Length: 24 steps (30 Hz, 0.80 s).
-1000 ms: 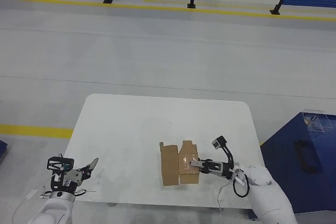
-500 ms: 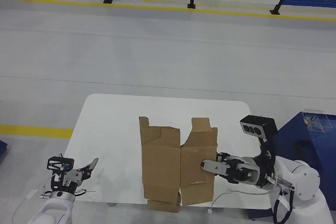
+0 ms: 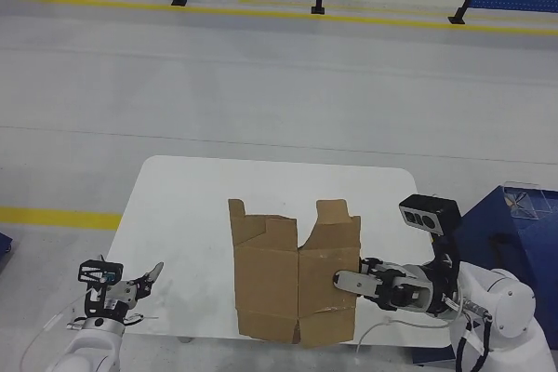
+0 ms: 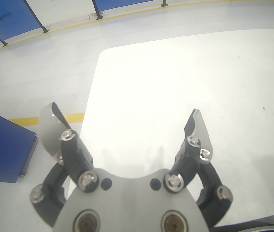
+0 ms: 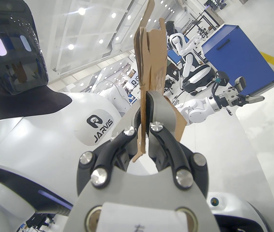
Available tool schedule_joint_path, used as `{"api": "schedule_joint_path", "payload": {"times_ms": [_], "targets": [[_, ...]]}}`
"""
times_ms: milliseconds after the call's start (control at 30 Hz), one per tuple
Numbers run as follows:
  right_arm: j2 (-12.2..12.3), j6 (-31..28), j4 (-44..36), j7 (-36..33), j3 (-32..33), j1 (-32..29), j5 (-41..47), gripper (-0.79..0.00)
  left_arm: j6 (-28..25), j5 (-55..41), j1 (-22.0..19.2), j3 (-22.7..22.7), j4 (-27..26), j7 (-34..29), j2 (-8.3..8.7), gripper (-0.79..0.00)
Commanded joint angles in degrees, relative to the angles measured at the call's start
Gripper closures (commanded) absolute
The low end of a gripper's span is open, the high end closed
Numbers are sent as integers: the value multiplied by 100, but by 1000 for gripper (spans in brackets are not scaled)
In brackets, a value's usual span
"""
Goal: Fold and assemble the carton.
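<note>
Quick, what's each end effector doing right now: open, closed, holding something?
Left end effector: open, holding nothing.
Right end effector: closed on the edge of the carton.

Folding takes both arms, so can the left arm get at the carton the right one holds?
Likely yes: the left jaws stand open and empty at a corner of the table, nothing between them and the carton in the right jaws.
</note>
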State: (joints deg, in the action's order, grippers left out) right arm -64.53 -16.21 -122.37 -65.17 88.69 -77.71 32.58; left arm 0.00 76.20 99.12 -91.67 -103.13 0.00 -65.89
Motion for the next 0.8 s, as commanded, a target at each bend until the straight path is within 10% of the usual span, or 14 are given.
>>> {"api": "schedule_joint_path", "payload": {"times_ms": [0, 200, 333, 767], "targets": [[0, 0, 0, 0, 0, 0, 0, 0, 0, 0, 0, 0, 0, 0, 0, -785], [-12, 32, 46, 130, -55, -33, 248, 0, 0, 0, 0, 0, 0, 0, 0, -785], [-70, 661, 724, -123, -440, 3, 2534, 0, 0, 0, 0, 0, 0, 0, 0, -785], [-555, 6049, 2943, 698, -3634, 828, 8068, 0, 0, 0, 0, 0, 0, 0, 0, -785]]}}
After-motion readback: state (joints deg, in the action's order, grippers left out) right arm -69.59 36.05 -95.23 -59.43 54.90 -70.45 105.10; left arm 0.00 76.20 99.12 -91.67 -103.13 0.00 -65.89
